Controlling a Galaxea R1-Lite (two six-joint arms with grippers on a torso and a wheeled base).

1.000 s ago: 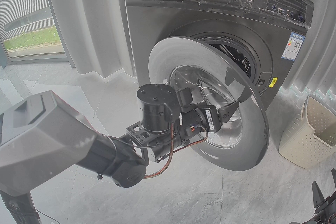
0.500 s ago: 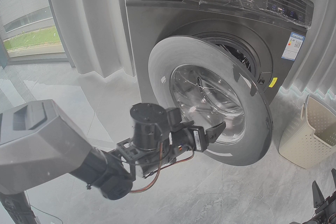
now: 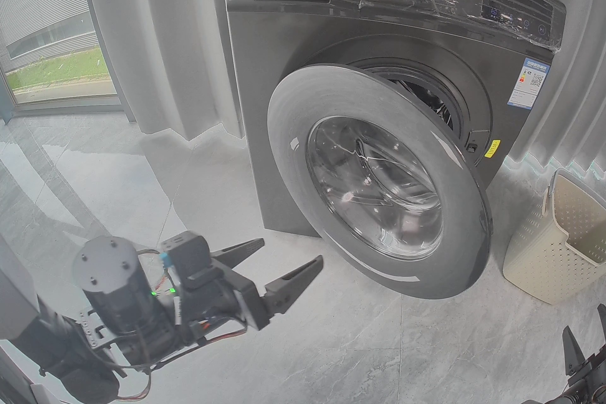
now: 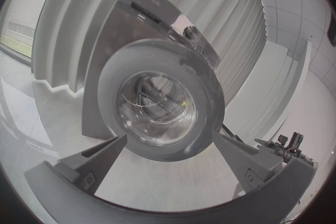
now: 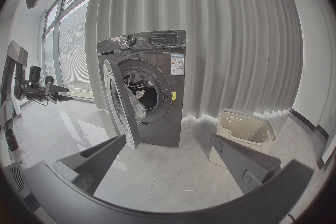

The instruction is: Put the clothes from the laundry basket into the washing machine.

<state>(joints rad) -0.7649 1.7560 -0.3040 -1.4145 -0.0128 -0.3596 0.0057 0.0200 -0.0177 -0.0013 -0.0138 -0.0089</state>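
Observation:
The grey washing machine (image 3: 379,33) stands ahead with its round door (image 3: 379,184) swung partly open, glass bowl facing me. My left gripper (image 3: 290,252) hovers well above the floor, left of the door and apart from it, open and holding nothing. From the left wrist, the left gripper (image 4: 168,137) frames the door (image 4: 161,98). In the right wrist view a pale piece of cloth (image 5: 140,94) lies inside the drum. The cream laundry basket (image 3: 562,241) stands right of the machine, and its inside (image 5: 245,126) looks bare. My right gripper (image 5: 167,137) is open, low at the right (image 3: 587,332).
White curtains (image 3: 164,33) hang behind the machine and a window (image 3: 50,45) lies at the far left. Glossy grey floor tiles (image 3: 391,348) spread between me and the machine. The open door juts out over the floor.
My left gripper has come off the door's rim and pulled back down and to the left, and now stands wide open. The door swung slightly, then stayed. The right gripper has not moved.

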